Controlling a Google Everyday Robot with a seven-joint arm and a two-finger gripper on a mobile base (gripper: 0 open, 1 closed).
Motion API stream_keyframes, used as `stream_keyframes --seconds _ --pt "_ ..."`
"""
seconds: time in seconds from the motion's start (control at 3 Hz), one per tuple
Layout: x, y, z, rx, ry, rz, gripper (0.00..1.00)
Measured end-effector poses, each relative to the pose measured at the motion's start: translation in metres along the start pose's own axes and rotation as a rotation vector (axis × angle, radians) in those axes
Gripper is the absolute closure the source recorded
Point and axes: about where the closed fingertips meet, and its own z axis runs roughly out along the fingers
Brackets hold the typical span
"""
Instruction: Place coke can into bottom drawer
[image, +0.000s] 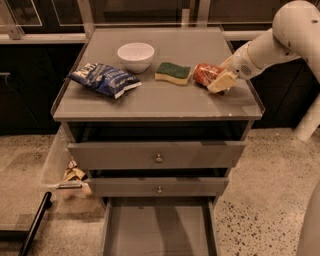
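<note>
The gripper (221, 81) sits at the right end of the coke can (202, 73), which lies sideways; whether it grasps cannot be told. The bottom drawer (159, 227) gapes below.

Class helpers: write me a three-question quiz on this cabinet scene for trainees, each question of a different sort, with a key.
1. True or false: the coke can already lies inside the open bottom drawer.
2. Which thing on the cabinet top lies nearest the coke can? A) white bowl B) sponge C) chip bag
3. Fill in: the gripper is at the coke can, near the ___ edge of the cabinet top as the picture shows it.

Key: 1 false, the can lies on the cabinet top; 2 B; 3 right.
</note>
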Motion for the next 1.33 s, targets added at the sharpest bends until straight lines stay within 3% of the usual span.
stream_keyframes --seconds 0.33,0.67,1.33 --pt "0.0 0.0 0.0 0.0 0.0 0.0 0.88" --pt "0.0 0.0 0.0 0.0 0.0 0.0 1.0" --pt "0.002 0.02 -0.01 0.003 -0.03 -0.029 1.0"
